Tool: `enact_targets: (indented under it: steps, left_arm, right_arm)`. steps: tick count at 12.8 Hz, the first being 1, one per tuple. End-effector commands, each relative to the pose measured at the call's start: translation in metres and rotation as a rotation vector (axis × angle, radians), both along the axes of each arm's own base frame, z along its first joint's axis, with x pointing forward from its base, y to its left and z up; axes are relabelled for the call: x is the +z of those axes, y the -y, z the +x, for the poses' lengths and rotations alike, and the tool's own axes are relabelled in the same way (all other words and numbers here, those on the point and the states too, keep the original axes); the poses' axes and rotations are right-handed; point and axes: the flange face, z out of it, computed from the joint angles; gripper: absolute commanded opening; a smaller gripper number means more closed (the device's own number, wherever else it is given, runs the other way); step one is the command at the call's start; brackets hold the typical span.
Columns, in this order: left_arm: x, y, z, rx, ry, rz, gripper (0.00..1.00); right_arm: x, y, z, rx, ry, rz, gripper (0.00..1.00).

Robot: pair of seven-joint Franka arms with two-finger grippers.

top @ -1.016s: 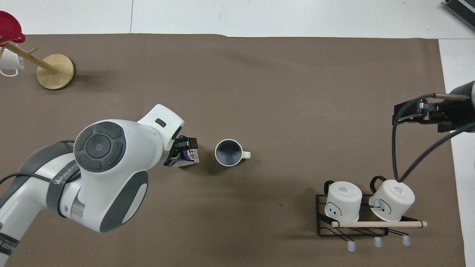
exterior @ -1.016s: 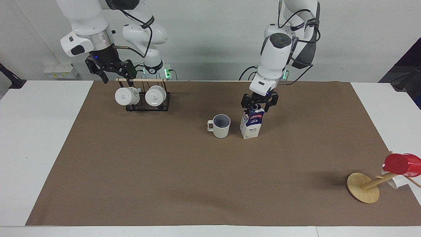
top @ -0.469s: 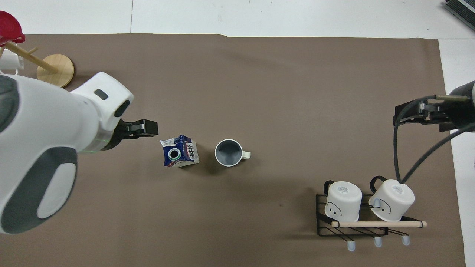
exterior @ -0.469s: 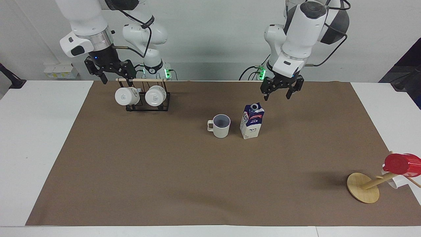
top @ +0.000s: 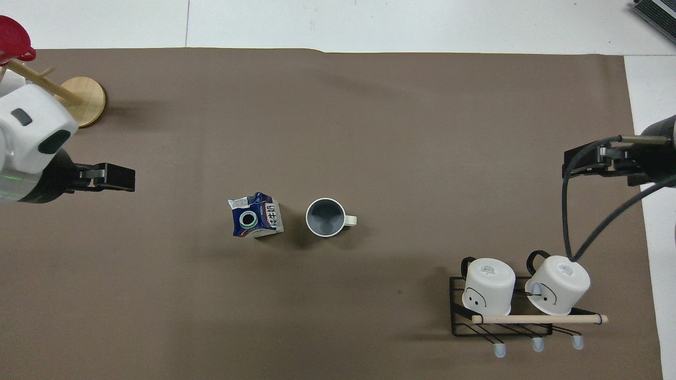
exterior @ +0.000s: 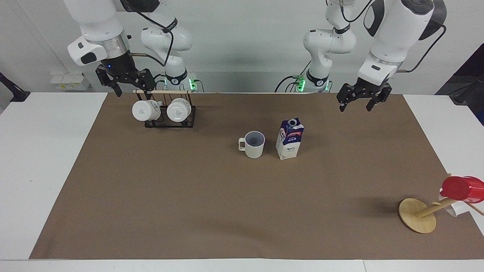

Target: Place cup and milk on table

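The cup [exterior: 254,145] [top: 325,217], pale grey with a blue-grey inside, stands upright on the brown sheet of the table [exterior: 189,196] near its middle. Beside it, toward the left arm's end, the milk [exterior: 289,139] [top: 256,215] stands upright, a white and dark blue carton with a red band and a round cap. My left gripper [exterior: 356,107] [top: 119,178] hangs open and empty in the air over the sheet, well clear of the carton toward the left arm's end. My right gripper [exterior: 134,90] [top: 581,162] waits open above the mug rack.
A black wire rack [exterior: 168,117] [top: 501,324] with a wooden rod holds two white mugs near the right arm's base. A round wooden disc with a peg [exterior: 417,215] [top: 79,94] carries a red cup [exterior: 461,188] [top: 13,39] at the left arm's end, farthest from the robots.
My left gripper has risen off the milk carton's top and swung away toward the left arm's end. The carton and cup stayed put. The right arm barely moved.
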Motion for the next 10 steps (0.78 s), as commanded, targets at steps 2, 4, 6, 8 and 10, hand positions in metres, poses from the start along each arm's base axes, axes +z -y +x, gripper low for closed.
enact_targets:
  steps: [2,4,6,8,10]
  left_arm:
    - [0.025,-0.027,-0.003,-0.004,-0.015,0.011,1.0]
    - [0.026,-0.034,-0.005,0.001,-0.031,0.011,1.0]
    - [0.03,-0.033,-0.011,-0.002,-0.04,0.013,1.0]
    - [0.031,-0.034,-0.015,-0.001,-0.06,0.014,1.0]
    - [0.032,-0.037,-0.02,0.002,-0.079,0.017,1.0]
  right_arm:
    - [0.002,0.004,0.002,0.011,0.01,-0.001,1.0]
    - [0.002,0.005,0.002,0.013,0.01,0.005,1.0]
    - [0.002,0.006,0.002,0.012,0.008,0.006,1.0]
    - [0.002,0.006,0.002,0.012,0.008,0.006,1.0]
    - [0.002,0.006,0.002,0.012,0.008,0.006,1.0]
